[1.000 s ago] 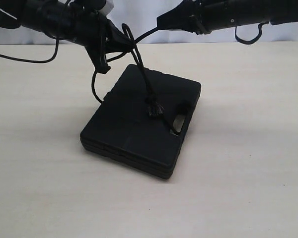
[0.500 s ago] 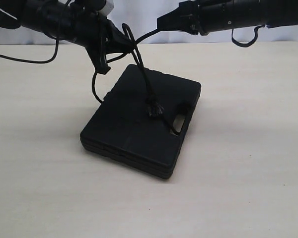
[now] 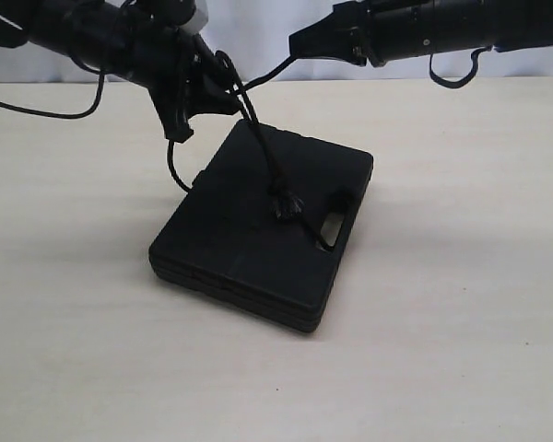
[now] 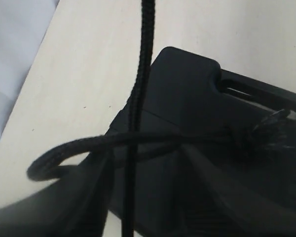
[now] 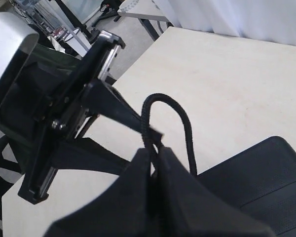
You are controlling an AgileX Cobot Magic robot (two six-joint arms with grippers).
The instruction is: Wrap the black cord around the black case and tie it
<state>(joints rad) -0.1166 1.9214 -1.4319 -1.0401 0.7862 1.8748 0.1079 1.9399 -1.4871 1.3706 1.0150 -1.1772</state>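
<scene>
The black case [image 3: 258,230] lies flat mid-table, its handle slot [image 3: 332,224] toward the right. The black cord [image 3: 267,157] rises from its frayed knot [image 3: 287,204] on the lid to my left gripper [image 3: 203,109], which hangs above the case's far left corner. In the left wrist view the left gripper [image 4: 143,158] has its jaws spread, the cord [image 4: 89,145] hooked round one finger and a strand running between them, above the case [image 4: 187,94] and knot [image 4: 269,131]. My right gripper [image 3: 295,43], behind the case, is shut [image 5: 154,148] on a cord bend [image 5: 165,101].
The beige table [image 3: 461,304] ends at a white curtain behind. A cord loop [image 3: 172,166] hangs off the case's left side. Thin glossy robot cables trail at the far left [image 3: 37,110] and under the right arm [image 3: 456,75].
My left gripper has shifted a little left, opening its jaws. The right gripper edged slightly left, still holding the cord. The case has not moved.
</scene>
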